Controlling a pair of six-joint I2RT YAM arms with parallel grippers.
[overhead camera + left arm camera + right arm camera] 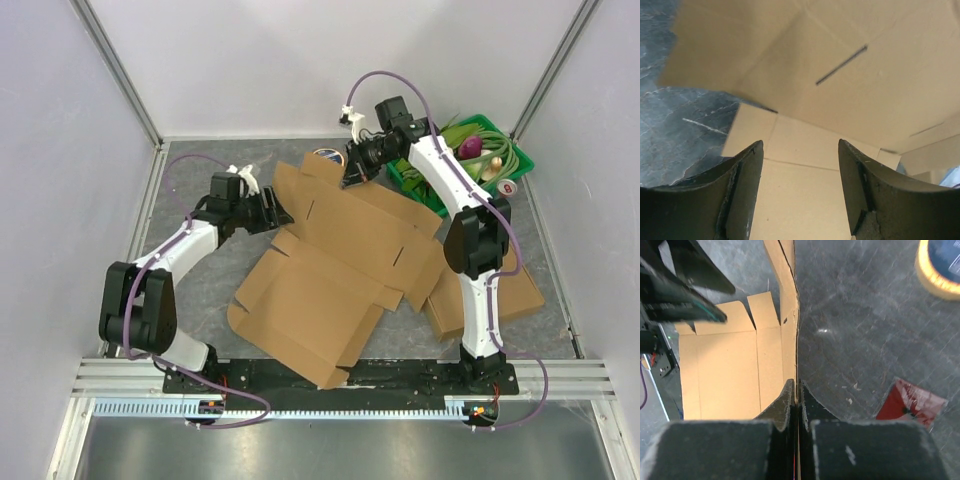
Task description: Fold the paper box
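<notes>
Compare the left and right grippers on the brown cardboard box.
The left gripper is open, holding nothing; the right gripper is shut on a raised flap of the brown cardboard box. The left gripper sits at the box's left side, the right gripper at its far edge. Both have dark fingers.

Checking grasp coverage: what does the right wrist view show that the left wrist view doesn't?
Right wrist only: the right end effector shut on a raised flap of the cardboard box, a red packet, a yellow-rimmed round object. Left wrist only: a slot cut in a tilted panel. Both: the left end effector open and empty, and brown cardboard over the grey mat.
</notes>
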